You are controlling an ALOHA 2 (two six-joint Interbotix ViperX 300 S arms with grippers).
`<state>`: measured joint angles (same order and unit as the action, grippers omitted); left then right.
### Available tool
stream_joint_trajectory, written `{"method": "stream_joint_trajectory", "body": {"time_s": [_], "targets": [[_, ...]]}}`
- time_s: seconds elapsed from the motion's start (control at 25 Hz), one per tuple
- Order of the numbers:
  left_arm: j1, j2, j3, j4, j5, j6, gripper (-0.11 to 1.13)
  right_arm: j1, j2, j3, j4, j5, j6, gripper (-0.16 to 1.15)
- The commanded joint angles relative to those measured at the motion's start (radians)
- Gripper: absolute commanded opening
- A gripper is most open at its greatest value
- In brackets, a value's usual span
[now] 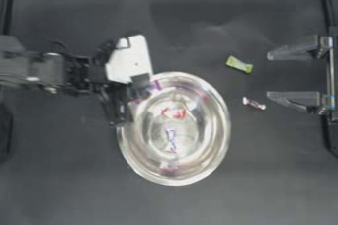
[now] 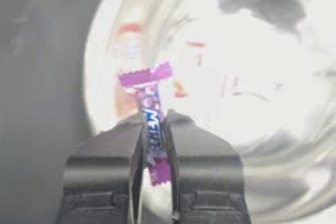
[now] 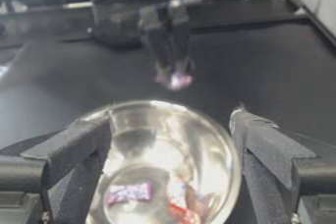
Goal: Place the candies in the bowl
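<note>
Left gripper [image 1: 140,90]: over the bowl's rim at about 10 o'clock, jaws clenched on a magenta-purple candy [image 2: 150,116]; wrapper ends stick out above and below the jaws.
Right gripper [image 1: 280,77]: parked at the table's 3 o'clock edge, jaws spread wide, holding nothing.
Bowl [image 1: 214,135]: shiny silver, a little below table centre.
Candies in bowl: a red-pink candy [image 1: 174,113] toward 12 o'clock inside, a purple candy [image 1: 171,139] near the middle.
Lime green candy [image 1: 239,64]: on the table, 2 o'clock of the bowl, well apart from it.
Red-white candy [image 1: 253,103]: on the table at 3 o'clock, near the bowl's rim, not touching.
</note>
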<state>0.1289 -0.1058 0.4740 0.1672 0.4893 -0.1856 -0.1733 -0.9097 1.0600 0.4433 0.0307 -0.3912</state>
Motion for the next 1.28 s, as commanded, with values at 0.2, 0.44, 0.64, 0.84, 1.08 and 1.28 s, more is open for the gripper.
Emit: {"method": "stream_joint_trajectory", "body": {"time_s": [0.2,0.44,0.64,0.84,1.08,1.28], "targets": [[-0.008,0.126,-0.066,-0.109,-0.083,0.095,0.44,0.0,0.009,-0.012,0.003,-0.008,0.002,1.0],[-0.011,0.183,-0.097,-0.178,-0.094,0.163,0.48,0.0,0.009,-0.012,0.003,-0.006,0.002,1.0],[-0.017,0.189,-0.114,-0.215,-0.095,0.212,0.89,0.0,0.009,-0.012,0.002,-0.006,0.002,1.0],[-0.017,0.169,-0.115,-0.215,-0.1,0.227,1.01,0.002,0.009,-0.008,0.005,-0.008,0.002,1.0],[-0.015,0.095,-0.1,-0.21,-0.098,0.242,1.01,0.002,0.008,-0.008,0.006,-0.006,0.002,1.0],[0.008,-0.043,-0.043,-0.207,-0.101,0.249,1.0,0.002,0.005,-0.006,0.006,-0.008,0.002,1.0]]}}
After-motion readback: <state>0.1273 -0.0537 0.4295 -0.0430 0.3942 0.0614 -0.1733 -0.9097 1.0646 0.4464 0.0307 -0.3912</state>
